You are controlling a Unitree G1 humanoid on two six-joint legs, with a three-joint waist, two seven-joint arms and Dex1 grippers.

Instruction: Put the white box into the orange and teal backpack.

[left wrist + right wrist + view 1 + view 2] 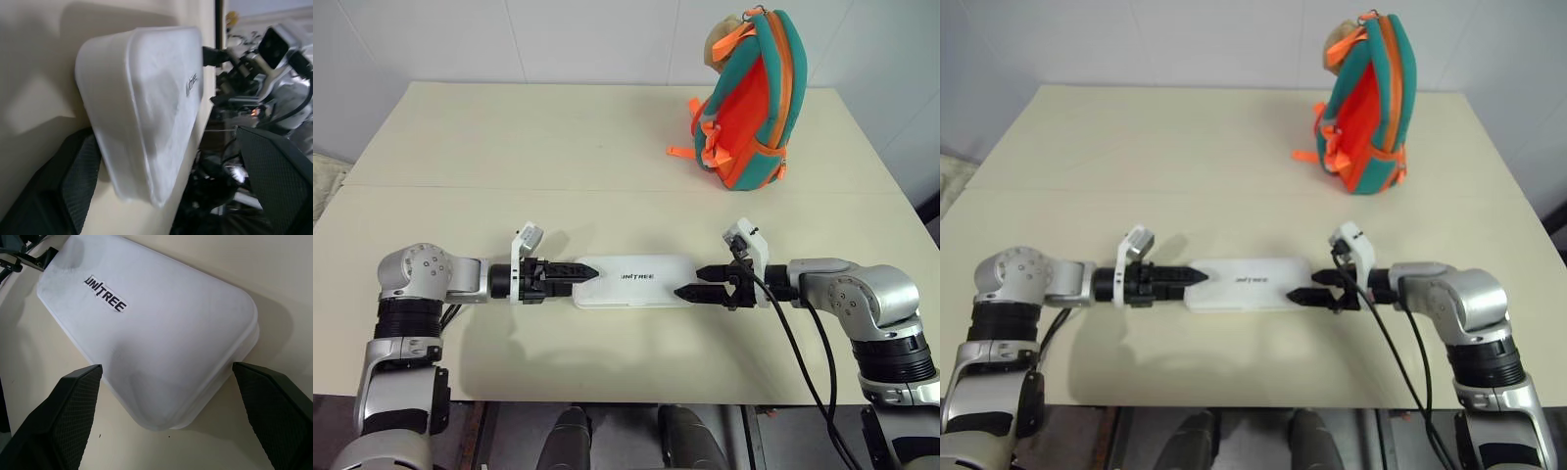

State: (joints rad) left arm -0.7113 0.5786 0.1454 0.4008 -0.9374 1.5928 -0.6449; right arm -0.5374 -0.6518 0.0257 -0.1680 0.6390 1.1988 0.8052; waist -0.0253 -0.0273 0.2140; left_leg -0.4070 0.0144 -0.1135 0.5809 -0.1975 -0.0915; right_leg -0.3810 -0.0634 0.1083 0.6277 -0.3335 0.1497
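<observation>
Tabletop: white box (634, 280) lengthwise, left to right

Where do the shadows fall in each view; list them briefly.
Left eye view: a soft shadow of the white box falls on the table toward its near edge. Left wrist view: the box's shadow darkens the table beside it. Right wrist view: a soft shadow skirts the box's edge.

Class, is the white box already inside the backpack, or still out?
Out: the white box lies flat on the table, well apart from the upright backpack.
</observation>
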